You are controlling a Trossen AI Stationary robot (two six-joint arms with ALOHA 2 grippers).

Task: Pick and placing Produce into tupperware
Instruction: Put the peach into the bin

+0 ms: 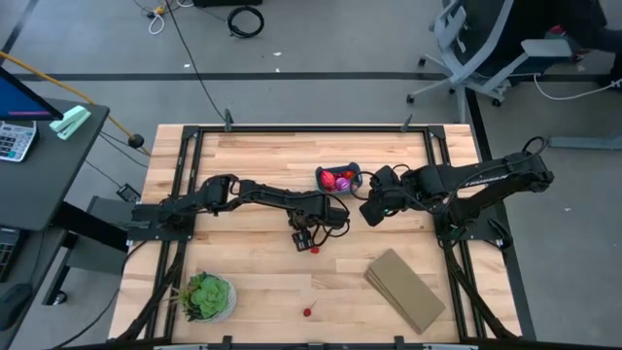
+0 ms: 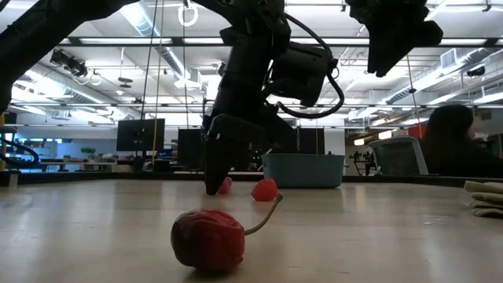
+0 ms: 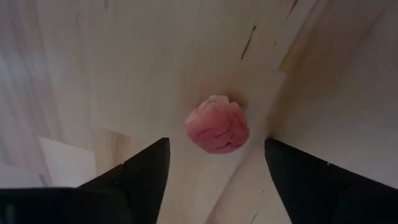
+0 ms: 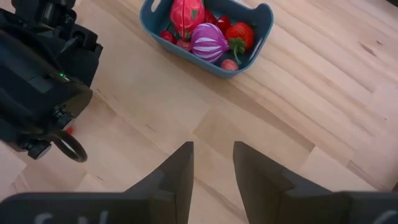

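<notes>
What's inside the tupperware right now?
The tupperware holds a purple ribbed piece, a strawberry, a tall red-pink fruit and small red pieces. Anything beneath them is covered.

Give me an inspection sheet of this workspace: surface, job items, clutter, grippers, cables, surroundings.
Surface: pale wooden slatted table in a black frame.
Job's things: small teal-blue plastic tub holding red pieces, a strawberry and a striped purple bulb; a pink crinkled toy fruit loose on the wood; a red stemmed cherry-like fruit near the front edge.
Clutter: green leafy plant in a white pot; flat tan folded cloth.
Grippers: left gripper low over the pink fruit, jaws open either side, not touching; right gripper hovering near the tub, empty.
Cables: black cables on the floor.
Surroundings: office chair, desk with calculator, a seated person.
</notes>
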